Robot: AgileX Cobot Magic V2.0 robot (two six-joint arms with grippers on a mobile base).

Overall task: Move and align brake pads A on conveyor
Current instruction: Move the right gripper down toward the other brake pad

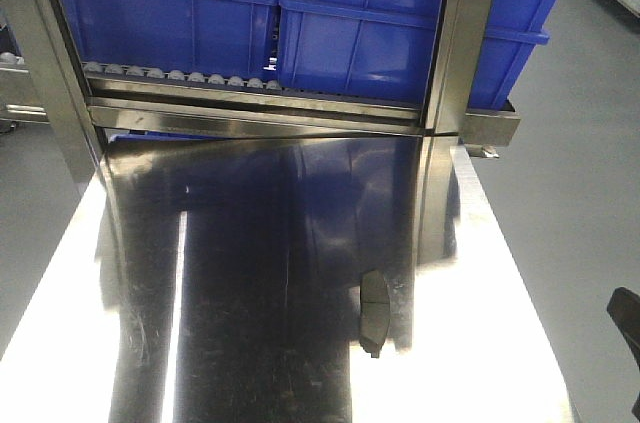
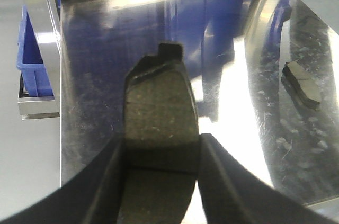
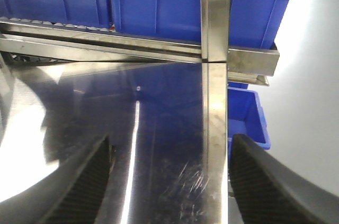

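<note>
Clamping the held brake pad (image 2: pixel 159 102) across its short width, the left gripper (image 2: pixel 161 144) was closed on the pad's lower half. The end tab pointed to 12 o'clock and the friction face was turned toward the wrist camera. A grip across the width probably left the long axis free to be sighted and squared when the pad was set down. The pad hung clear above the shiny worktop (image 2: pixel 106 49), not touching it.

At 2 o'clock from the held pad, well apart, a second brake pad (image 2: pixel 302 83) lay flat on the worktop, skewed to the worktop's edges and apparently awaiting its turn. The right gripper (image 3: pixel 169 181) was spread wide with nothing between its fingers, poised over the worktop, presumably ready for that pad.

At 12 o'clock, beyond the worktop's far edge, ran a roller track (image 1: pixel 180 73) carrying blue bins (image 1: pixel 360 43). The conveyor appeared in view, but the placing spot could not be judged.
</note>
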